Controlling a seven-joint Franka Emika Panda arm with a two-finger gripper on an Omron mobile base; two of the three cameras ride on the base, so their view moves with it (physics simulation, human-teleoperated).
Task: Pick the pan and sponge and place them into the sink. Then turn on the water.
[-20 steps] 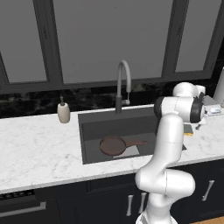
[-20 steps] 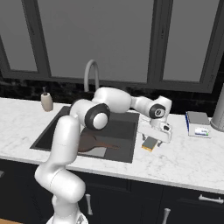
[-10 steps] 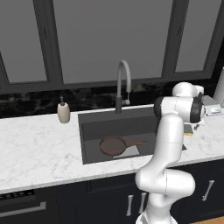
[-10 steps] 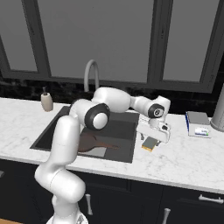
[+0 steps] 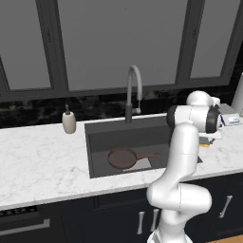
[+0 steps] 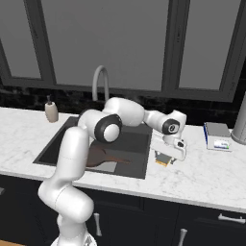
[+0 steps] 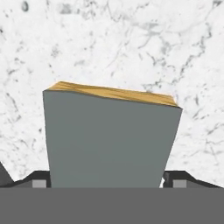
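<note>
The sponge [image 7: 109,140], yellow with a grey-green top, lies on the marble counter right of the sink [image 6: 137,140]. My gripper [image 6: 167,155] is lowered over the sponge [image 6: 163,160], open, with one fingertip [image 7: 40,183] at each side of it and a thin gap on the right. The dark reddish-brown pan [image 5: 122,157] lies in the sink [image 5: 142,135], handle pointing right. In the right base view the pan [image 6: 98,156] is partly behind my arm. No water is in view under the faucet [image 5: 134,90].
A soap dispenser [image 5: 69,122] stands left of the basin at the back wall. A blue-and-white box [image 6: 217,137] and a tall grey cylinder [image 6: 240,126] sit on the counter to the right of the sponge. Dark windows rise behind the counter.
</note>
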